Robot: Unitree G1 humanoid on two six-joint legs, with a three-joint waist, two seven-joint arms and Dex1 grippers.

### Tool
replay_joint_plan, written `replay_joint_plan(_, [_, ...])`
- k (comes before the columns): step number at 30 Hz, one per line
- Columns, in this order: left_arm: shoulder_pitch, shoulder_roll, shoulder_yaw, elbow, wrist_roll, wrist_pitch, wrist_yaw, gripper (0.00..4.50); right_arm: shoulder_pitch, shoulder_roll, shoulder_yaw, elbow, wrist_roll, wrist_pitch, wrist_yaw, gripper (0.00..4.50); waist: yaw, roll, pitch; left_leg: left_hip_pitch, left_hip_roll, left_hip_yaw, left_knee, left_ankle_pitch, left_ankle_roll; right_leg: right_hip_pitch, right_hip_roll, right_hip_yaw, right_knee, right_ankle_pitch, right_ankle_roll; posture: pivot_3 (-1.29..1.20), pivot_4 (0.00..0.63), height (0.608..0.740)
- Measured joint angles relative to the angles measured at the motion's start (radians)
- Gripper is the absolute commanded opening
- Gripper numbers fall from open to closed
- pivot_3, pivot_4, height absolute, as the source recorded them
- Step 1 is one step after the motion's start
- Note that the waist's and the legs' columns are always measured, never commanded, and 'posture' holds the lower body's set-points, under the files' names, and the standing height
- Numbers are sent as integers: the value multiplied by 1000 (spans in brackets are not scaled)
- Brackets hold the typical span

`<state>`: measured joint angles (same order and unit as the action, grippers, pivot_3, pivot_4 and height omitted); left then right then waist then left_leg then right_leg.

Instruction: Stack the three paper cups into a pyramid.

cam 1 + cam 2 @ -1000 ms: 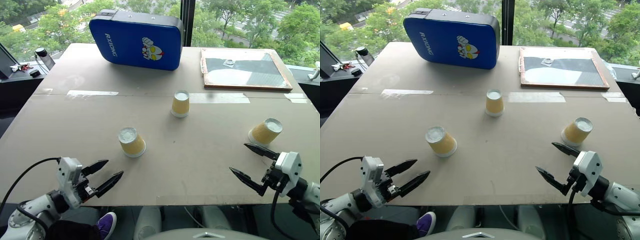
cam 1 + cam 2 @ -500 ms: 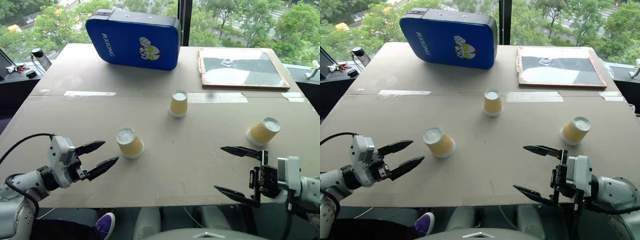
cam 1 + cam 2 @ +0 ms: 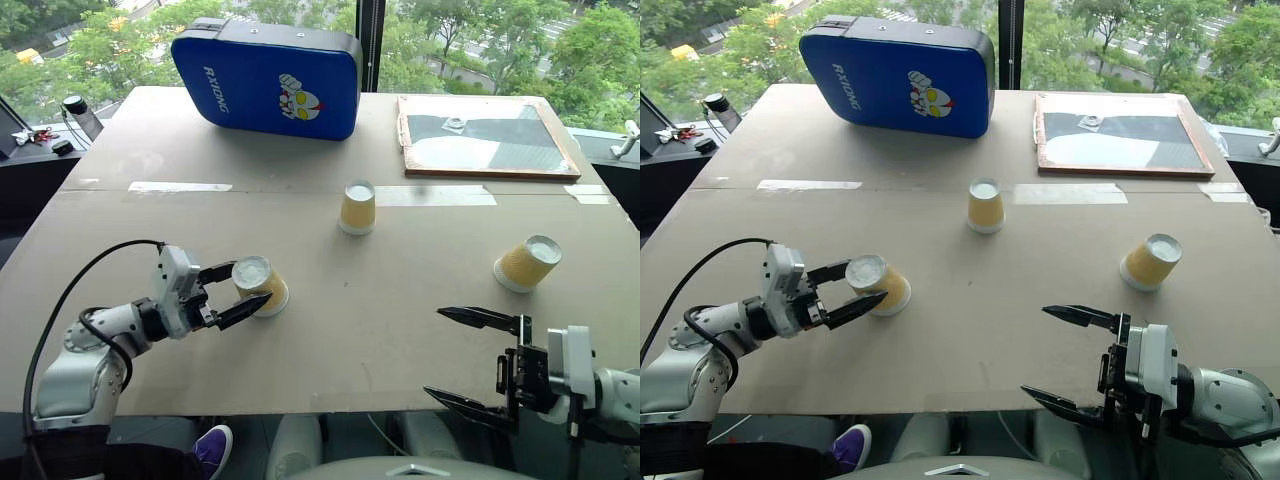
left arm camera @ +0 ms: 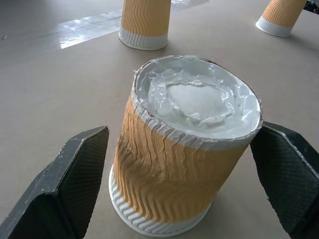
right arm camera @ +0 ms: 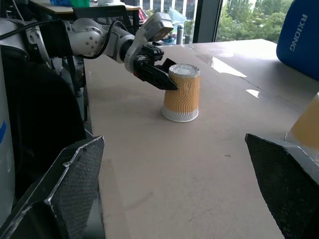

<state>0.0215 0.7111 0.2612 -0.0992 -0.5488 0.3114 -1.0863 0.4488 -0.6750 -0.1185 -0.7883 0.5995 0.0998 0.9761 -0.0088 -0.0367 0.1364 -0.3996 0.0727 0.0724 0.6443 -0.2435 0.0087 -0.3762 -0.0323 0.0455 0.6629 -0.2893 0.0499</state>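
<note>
On the brown desk (image 3: 400, 300) the three paper cups are set upside down and well apart: one near the left (image 3: 260, 286), one at the middle farther off (image 3: 358, 207), one at the right (image 3: 527, 264). No pyramid is built yet. The left tool (image 3: 232, 291) is placed around the left cup, its fingers standing on either side with a narrow gap still seen in the left wrist view, so nothing is gripped yet. The right tool (image 3: 470, 357) is held wide and bare near the desk's near edge. The cups are judged light, thin-walled and easily crushed; the ribbed sides should give friction, so a gentle hold at mid-height is advised. Whether the right cup's rim lies flat cannot be made out.
</note>
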Motion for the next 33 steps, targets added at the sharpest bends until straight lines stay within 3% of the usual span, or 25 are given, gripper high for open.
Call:
replay_joint_plan(2, [-27, -7, -6, 19, 2, -10, -2, 2717, 7, 0, 0, -13, -5, -1, -7, 4500, -1, 0, 0, 0, 0, 0, 0, 0, 0, 0, 0, 0, 0, 0, 0, 0, 150, 740])
replay_joint_plan(4, [-45, -7, -8, 30, 5, -15, -4, 2274, 12, 0, 0, -23, -6, -1, -16, 4500, -2, 0, 0, 0, 0, 0, 0, 0, 0, 0, 0, 0, 0, 0, 0, 0, 150, 740])
replay_joint_plan(12, [-124, -3, -59, 39, 8, 12, -23, 2274, 42, 0, 0, -36, -13, -1, -44, 4500, 4, 0, 0, -1, 0, 0, 1, 0, 0, 0, 0, 0, 0, 0, 0, 0, 150, 740])
replay_joint_plan(16, [-238, -18, -157, 30, 21, 78, -15, 2274, 47, 7, -4, -41, -25, 0, -69, 4500, 12, 0, 0, -2, -1, 1, 3, 0, 0, 0, 1, -1, 0, 0, 0, 0, 150, 740])
replay_joint_plan(19, [-396, -105, -279, 34, 57, 127, 20, 2274, 59, 21, -13, -41, -47, -3, -97, 4500, 26, 0, 0, -5, -1, -1, 6, 0, 0, 0, 2, -2, 0, 0, 1, 0, 150, 740])
replay_joint_plan(24, [-524, -212, -390, 69, 106, 141, 48, 2274, 123, 67, -50, -20, -77, -28, -133, 4500, 23, 1, 0, -8, -1, -2, 7, 0, 0, -1, 4, -2, 0, 0, 1, 0, 150, 740])
replay_joint_plan(33, [-632, -380, -519, 236, 223, 48, 56, 2274, 304, 149, -149, 25, -126, -116, -139, 4500, 22, 2, 0, -11, -1, -4, 9, 0, 0, -2, 5, -4, 0, 0, 1, 0, 150, 740])
